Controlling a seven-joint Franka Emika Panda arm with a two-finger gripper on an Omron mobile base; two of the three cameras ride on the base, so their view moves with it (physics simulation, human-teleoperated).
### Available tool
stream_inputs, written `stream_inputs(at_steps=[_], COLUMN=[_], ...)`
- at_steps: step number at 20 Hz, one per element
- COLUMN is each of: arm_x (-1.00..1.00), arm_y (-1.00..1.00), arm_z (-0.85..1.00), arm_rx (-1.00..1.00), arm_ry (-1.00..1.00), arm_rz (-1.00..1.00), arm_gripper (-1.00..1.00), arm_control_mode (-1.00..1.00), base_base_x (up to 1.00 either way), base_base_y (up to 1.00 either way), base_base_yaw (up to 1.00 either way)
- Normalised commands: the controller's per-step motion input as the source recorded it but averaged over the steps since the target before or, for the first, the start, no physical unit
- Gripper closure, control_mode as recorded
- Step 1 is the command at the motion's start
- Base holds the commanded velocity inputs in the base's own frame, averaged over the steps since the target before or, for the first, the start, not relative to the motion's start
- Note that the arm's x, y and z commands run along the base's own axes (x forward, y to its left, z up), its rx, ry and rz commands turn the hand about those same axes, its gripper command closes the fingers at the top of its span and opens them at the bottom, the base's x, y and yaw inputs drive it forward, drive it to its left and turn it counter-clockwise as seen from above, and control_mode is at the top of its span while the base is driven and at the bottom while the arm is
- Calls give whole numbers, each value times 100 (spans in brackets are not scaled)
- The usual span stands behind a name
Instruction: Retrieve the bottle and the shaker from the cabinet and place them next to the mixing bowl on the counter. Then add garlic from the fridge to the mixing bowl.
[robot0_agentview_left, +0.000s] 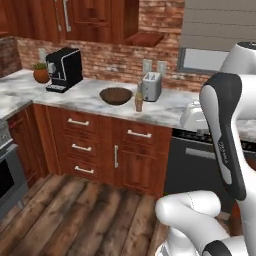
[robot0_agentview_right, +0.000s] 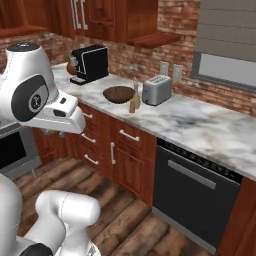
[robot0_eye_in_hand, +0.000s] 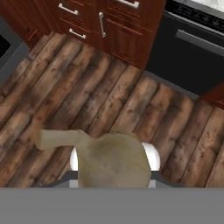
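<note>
In the hand view a pale tan garlic (robot0_eye_in_hand: 111, 159) with a short stem sits right in front of the camera, over the wooden floor. My gripper (robot0_eye_in_hand: 112, 177) is shut on it, and the bulb hides the fingers. On the counter (robot0_agentview_left: 170, 107) stands the dark brown mixing bowl (robot0_agentview_left: 116, 95) (robot0_agentview_right: 119, 94). Just to its right stand the olive bottle (robot0_agentview_right: 136, 96) and the small brown shaker (robot0_agentview_left: 138, 103) close together. The wooden wall cabinet (robot0_agentview_left: 97, 20) hangs above. The fridge is out of view.
A grey toaster (robot0_agentview_left: 151, 86) stands right of the bottle. A black coffee machine (robot0_agentview_left: 65, 69) and a potted plant (robot0_agentview_left: 41, 74) stand at the counter's left. A dark dishwasher (robot0_agentview_right: 192, 185) sits under the counter, an oven (robot0_agentview_left: 7, 177) at far left.
</note>
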Motion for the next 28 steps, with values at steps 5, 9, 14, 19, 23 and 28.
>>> stream_inputs(at_steps=[5, 9, 14, 19, 23, 28], arm_x=[0, 0, 0, 0, 0, 0], arm_y=[0, 0, 0, 0, 0, 0], arm_z=[0, 0, 0, 0, 0, 0], arm_rx=[0, 0, 0, 0, 0, 0], arm_ry=[0, 0, 0, 0, 0, 0], arm_rz=[0, 0, 0, 0, 0, 0], arm_gripper=[100, 100, 100, 100, 100, 100], arm_control_mode=[100, 100, 100, 100, 100, 100], base_base_x=[100, 100, 89, 75, 42, 44], base_base_y=[58, 45, 45, 47, 56, 30], base_base_yaw=[-14, -34, -51, -49, -30, -19])
